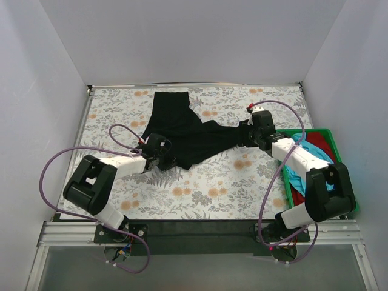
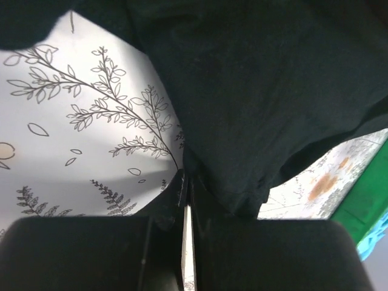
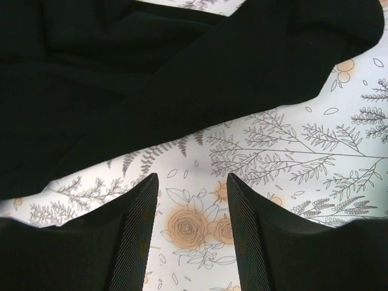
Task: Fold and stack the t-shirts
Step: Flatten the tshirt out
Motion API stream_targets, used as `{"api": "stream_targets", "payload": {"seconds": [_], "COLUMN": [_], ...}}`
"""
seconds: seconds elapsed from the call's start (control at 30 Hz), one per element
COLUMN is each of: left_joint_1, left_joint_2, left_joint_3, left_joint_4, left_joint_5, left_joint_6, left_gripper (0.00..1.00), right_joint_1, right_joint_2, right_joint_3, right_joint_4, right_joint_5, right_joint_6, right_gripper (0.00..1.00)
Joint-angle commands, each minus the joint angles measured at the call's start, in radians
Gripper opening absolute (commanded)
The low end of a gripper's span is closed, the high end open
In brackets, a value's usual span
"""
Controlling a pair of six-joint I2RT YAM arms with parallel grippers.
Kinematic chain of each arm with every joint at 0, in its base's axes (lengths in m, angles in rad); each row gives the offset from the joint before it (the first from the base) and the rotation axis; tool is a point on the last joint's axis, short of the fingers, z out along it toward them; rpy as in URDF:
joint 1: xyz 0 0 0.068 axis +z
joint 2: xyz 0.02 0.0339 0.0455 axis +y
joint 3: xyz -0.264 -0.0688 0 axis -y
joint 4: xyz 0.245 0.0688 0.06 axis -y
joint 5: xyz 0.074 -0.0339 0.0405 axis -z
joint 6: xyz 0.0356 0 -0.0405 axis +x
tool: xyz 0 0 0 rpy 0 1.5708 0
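One black t-shirt (image 1: 182, 130) lies toward the table's (image 1: 242, 188) far edge. The left gripper (image 1: 165, 160) is clamped on its near hem; the right gripper (image 1: 244, 134) stands parted and empty beside it. One turquoise t-shirt (image 1: 293, 176) and one red t-shirt (image 1: 318, 148) sit in one tray (image 1: 327, 131) at the right edge

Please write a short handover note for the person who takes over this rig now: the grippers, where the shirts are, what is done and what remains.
Left gripper: shut, pinching an edge of the black t-shirt.
Right gripper: open, nothing between its fingers, just short of the black cloth's right end.
Black t-shirt: on the table, rumpled, pulled out between the two grippers, not folded.
Turquoise t-shirt and red t-shirt: in the green tray, partly under the right arm.
Done: no finished fold, no stack on the table.
Left: fold all three shirts and stack them.
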Motion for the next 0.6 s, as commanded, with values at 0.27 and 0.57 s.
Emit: {"api": "stream_targets", "payload": {"seconds": [0.27, 0.57], "left_joint_1": [-0.007, -0.007], "left_joint_2": [-0.223, -0.368], "left_joint_3": [-0.013, -0.045], "left_joint_4": [-0.13, -0.237], "left_joint_5": [-0.126, -0.183], "left_joint_6": [0.083, 0.139], "left_gripper": [0.0, 0.0], "right_joint_1": [-0.095, -0.105], "right_joint_2": [0.265, 0.474], "right_joint_3": [0.252, 0.392], "right_joint_4": [0.066, 0.078], "right_joint_5": [0.136, 0.132], "right_joint_6": [0.125, 0.125], "right_gripper": [0.48, 0.45]}}
